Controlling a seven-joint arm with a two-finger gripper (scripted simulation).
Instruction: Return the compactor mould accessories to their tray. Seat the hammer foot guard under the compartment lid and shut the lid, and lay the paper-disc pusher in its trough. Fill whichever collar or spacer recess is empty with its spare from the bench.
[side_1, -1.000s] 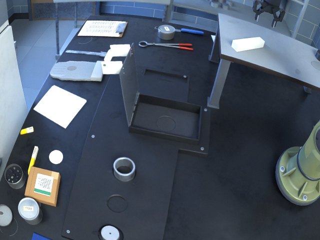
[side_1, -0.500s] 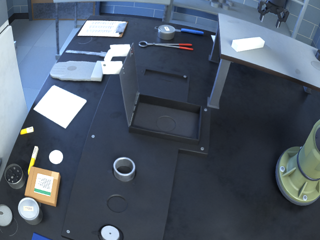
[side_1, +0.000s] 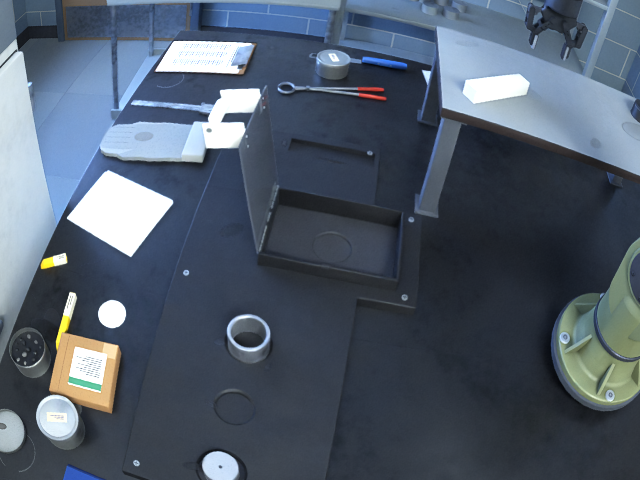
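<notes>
My gripper (side_1: 552, 40) hangs open and empty at the far right, above the back of a raised grey side table (side_1: 543, 113), to the right of a white block (side_1: 495, 87) lying on it. The black tray (side_1: 269, 310) fills the bench's middle. Its compartment (side_1: 333, 240) is empty, with the lid (side_1: 258, 165) standing upright on its left side. Behind it the long trough (side_1: 331, 148) is empty. Nearer, a grey collar (side_1: 248, 338) sits in one recess, the round recess (side_1: 234, 407) below is empty, and a disc (side_1: 220, 466) fills the nearest one.
Behind the tray lie red-handled tongs (side_1: 331, 91), a round tin (side_1: 331, 63) and a clipboard (side_1: 206, 57). White foam pieces (side_1: 230, 116) and a grey pad (side_1: 147, 141) lie at the left. A box (side_1: 85, 371), cylinders (side_1: 59, 421) and a white disc (side_1: 111, 313) crowd the near left corner. A green machine base (side_1: 602, 341) stands right.
</notes>
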